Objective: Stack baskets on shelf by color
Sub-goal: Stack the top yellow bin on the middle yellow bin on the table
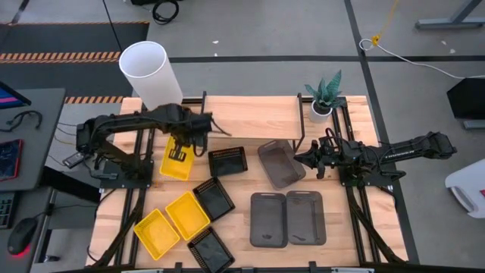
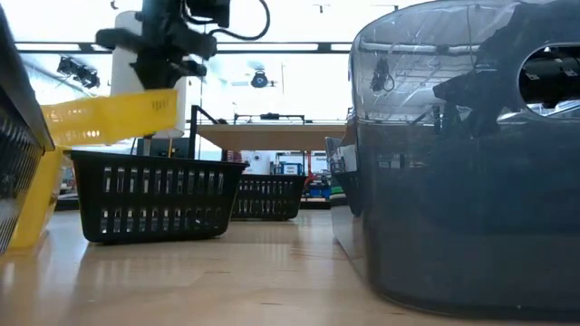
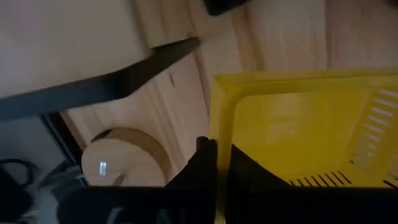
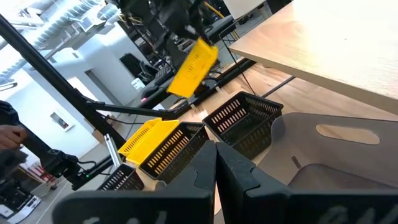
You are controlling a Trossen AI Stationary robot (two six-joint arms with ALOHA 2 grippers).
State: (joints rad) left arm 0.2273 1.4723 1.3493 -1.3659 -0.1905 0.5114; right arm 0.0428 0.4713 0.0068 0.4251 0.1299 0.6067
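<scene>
My left gripper (image 1: 180, 152) is shut on a bright yellow basket (image 1: 176, 165), held in the air near the left end of the light-wood shelf (image 1: 250, 114). In the low view the yellow basket (image 2: 109, 118) hangs tilted above a black slotted basket (image 2: 154, 190). My right gripper (image 1: 309, 158) is in the air, clear of a dark grey basket (image 1: 279, 163) that lies askew in front of the shelf. In the right wrist view its fingers (image 4: 236, 171) are together beside that grey basket (image 4: 336, 155). My left gripper pinches the yellow basket's end wall (image 3: 219, 124), one finger inside the basket and one outside, coming from above and pointing down. The basket is lifted clear of the table and hangs tilted below the fingers. My right gripper is shut on nothing, clear of the grey basket, coming level from the table's right. The closed fingertips show with no rim between them.
A black basket (image 1: 227, 161) sits between the two grippers. Near the front edge lie two yellow baskets (image 1: 187, 214) (image 1: 157, 231), two black ones (image 1: 214, 199) (image 1: 210, 250) and two grey ones (image 1: 268, 220) (image 1: 305, 217). A white cylinder (image 1: 151, 72) and a potted plant (image 1: 324, 98) flank the shelf.
</scene>
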